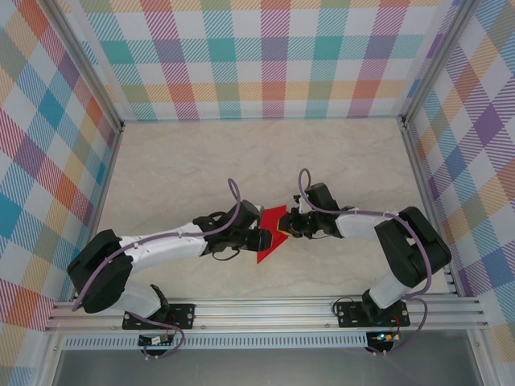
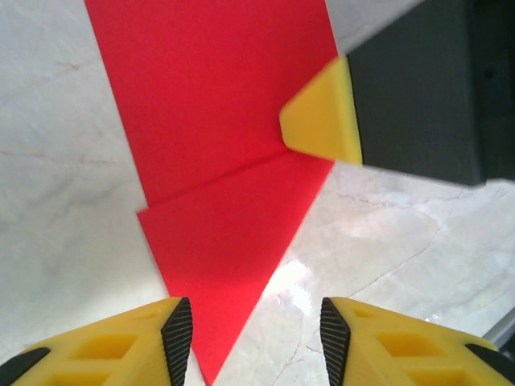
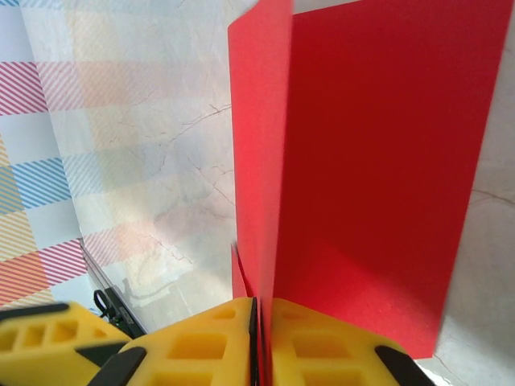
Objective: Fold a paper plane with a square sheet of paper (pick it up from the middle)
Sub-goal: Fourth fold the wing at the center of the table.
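A pale, marble-veined table [image 1: 201, 161] fills the floor of the cell. Its surface is glossy enough to throw back a bright patch of light in the left wrist view. Plaid panels [image 1: 273, 56] in pastel teal, pink, orange and purple close it in at the back and on both sides, held by bare metal posts [image 1: 88, 72]. A slotted metal rail [image 1: 265, 310] runs along the near edge and carries both arm bases.

The red paper [image 1: 271, 233] sits mid-table, a little toward the near edge, right where the two arms meet. A crease runs across it, and one corner points toward the rail.

The left gripper [image 2: 256, 326] has its jaws well apart and holds nothing. The paper's pointed corner reaches down between its yellow fingers [image 2: 121, 346], nearer the one on the left of that view. Whether it touches that finger I cannot tell.

The right gripper [image 3: 259, 322] is closed tight, pinching an edge of the paper between its pads. From that pinch one flap stands up nearly edge-on to the right wrist camera, with a broader flap spread beside it.
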